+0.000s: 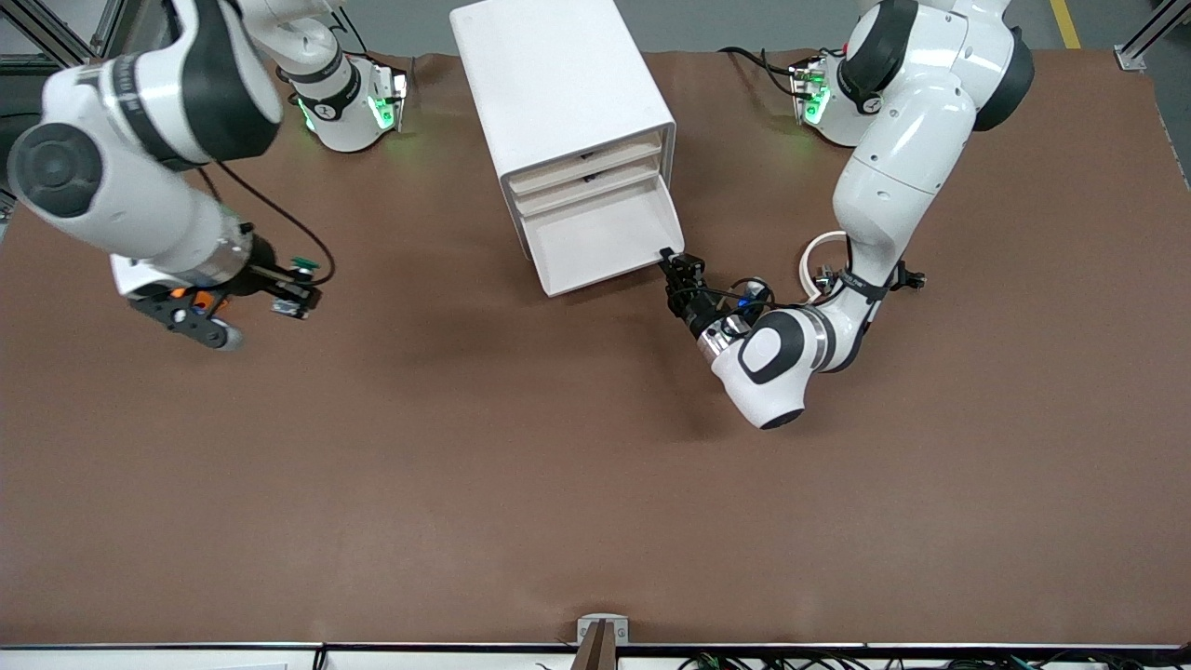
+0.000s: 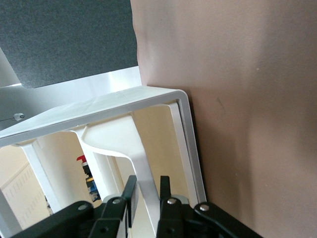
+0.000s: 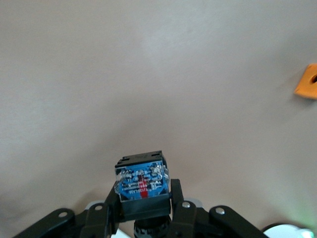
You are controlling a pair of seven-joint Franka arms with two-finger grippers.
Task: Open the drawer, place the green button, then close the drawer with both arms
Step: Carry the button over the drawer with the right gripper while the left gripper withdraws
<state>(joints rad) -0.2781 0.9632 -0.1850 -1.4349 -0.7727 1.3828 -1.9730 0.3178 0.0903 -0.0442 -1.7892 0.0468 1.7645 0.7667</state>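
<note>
1. Brown bench (image 1: 521, 484) fills the front view, with the white cabinet (image 1: 558, 84) at about 12 o'clock of it, between the 2 arm bases.
2. Its lowest drawer (image 1: 600, 237) is pulled out, the white tray bare inside.
3. The left gripper (image 1: 672, 265) sits at the drawer's front corner toward the left arm's end; in the left wrist view its jaws are opening around the drawer's thin white edge (image 2: 143, 173).
4. The right gripper (image 1: 296, 287) hangs over bare bench toward the right arm's end, at roughly 9 o'clock of the cabinet and well apart from it. Its jaws pinch the button (image 3: 142, 184), whose blue-labelled black body shows in the right wrist view.
5. An orange block (image 3: 308, 82) lies on the bench near that gripper.
6. Risks, as a judgement:
   - The button is tiny and held by its body; a jolt in transit could twist or drop it short of the tray.
   - If the left arm shifts the drawer during the release, the button may miss or bounce out.
   - The 2 arms will converge at the drawer and could clash.
</note>
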